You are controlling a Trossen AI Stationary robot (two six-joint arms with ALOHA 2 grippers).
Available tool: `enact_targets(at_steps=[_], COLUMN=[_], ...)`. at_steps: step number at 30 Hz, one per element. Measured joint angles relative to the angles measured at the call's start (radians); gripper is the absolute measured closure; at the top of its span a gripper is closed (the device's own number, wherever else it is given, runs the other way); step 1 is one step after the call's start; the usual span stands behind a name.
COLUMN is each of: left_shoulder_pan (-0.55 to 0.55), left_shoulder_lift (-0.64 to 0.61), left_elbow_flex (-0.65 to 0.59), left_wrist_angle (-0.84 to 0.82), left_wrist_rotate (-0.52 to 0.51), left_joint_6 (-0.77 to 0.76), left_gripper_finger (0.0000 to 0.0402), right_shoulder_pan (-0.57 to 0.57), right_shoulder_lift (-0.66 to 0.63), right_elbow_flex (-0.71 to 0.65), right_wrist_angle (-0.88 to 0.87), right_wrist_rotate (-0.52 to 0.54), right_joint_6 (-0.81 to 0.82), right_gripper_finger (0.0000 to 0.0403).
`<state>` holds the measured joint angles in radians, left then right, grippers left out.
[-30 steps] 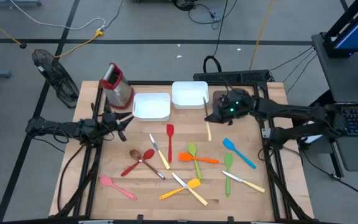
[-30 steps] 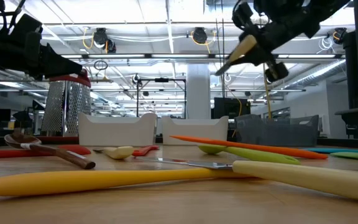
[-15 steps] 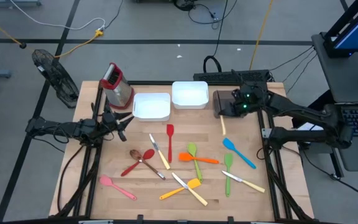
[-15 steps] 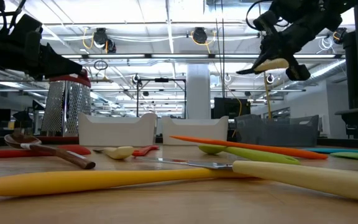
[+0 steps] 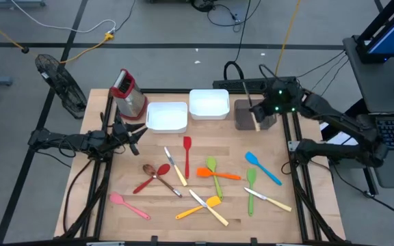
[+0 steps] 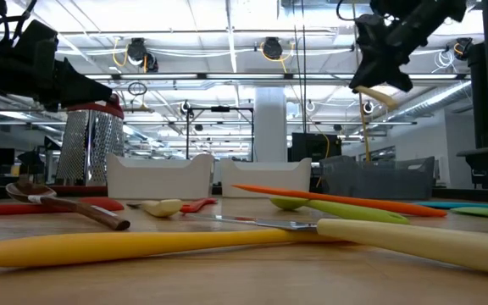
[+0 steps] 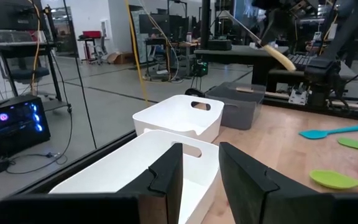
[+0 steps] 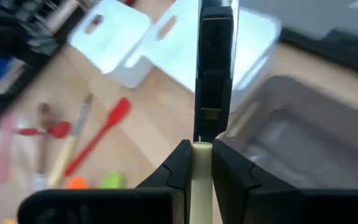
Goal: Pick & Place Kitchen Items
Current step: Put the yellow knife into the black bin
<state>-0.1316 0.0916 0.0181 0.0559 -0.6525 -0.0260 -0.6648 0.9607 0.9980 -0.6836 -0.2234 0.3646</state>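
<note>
My right gripper [image 5: 264,113] is shut on a pale-handled steel knife [image 5: 254,121] above the dark grey tray [image 5: 242,115] at the far right. It also shows high up in the low view [image 6: 378,68]. My left gripper [image 5: 137,133] waits open and empty at the table's left, near a white tray [image 5: 167,117]. Other utensils lie flat on the table: a red spatula [image 5: 187,154], brown and red spoons [image 5: 154,174], a pink spatula [image 5: 128,205], orange [image 5: 221,175], green [image 5: 251,188], blue [image 5: 262,167] and yellow [image 5: 198,207] ones, and pale-handled knives [image 5: 175,166]. My right gripper pinches the knife's pale handle [image 8: 201,163] between its two fingers. The blade [image 8: 215,68] sticks up, crosswise to the fingers. The knife is lifted clear above the dark tray, and the handle's free end [image 6: 388,93] slants down below the gripper.
A second white tray [image 5: 208,104] stands between the first and the dark tray. A red-topped metal box [image 5: 128,92] stands at the far left corner. The utensils fill the table's middle and near half.
My right gripper has carried the knife toward the table's right and far edges, from beside the white tray to above the dark tray. It has turned on the way: the handle's free end pointed up to the right and now points down to the right.
</note>
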Motion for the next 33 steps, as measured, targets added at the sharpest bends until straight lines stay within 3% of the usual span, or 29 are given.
enact_targets(at_steps=[9,20,33], left_shoulder_pan=[0.0,0.0,0.0], left_shoulder_lift=[0.0,0.0,0.0], left_elbow_flex=[0.0,0.0,0.0], left_wrist_angle=[0.0,0.0,-0.002], left_wrist_rotate=[0.0,0.0,0.0], left_joint_6=[-0.006,-0.006,-0.005], left_gripper_finger=[0.0295,0.0295,0.0295], right_shoulder_pan=[-0.043,-0.041,-0.011], right_shoulder_lift=[0.101,0.275,0.378], right_elbow_flex=[0.202,0.208,0.208], right_wrist_angle=[-0.324,-0.475,-0.512], right_wrist_rotate=[0.199,0.453,0.627], right_joint_6=[-0.278,-0.569,-0.774], right_gripper_finger=[0.037,0.037,0.037])
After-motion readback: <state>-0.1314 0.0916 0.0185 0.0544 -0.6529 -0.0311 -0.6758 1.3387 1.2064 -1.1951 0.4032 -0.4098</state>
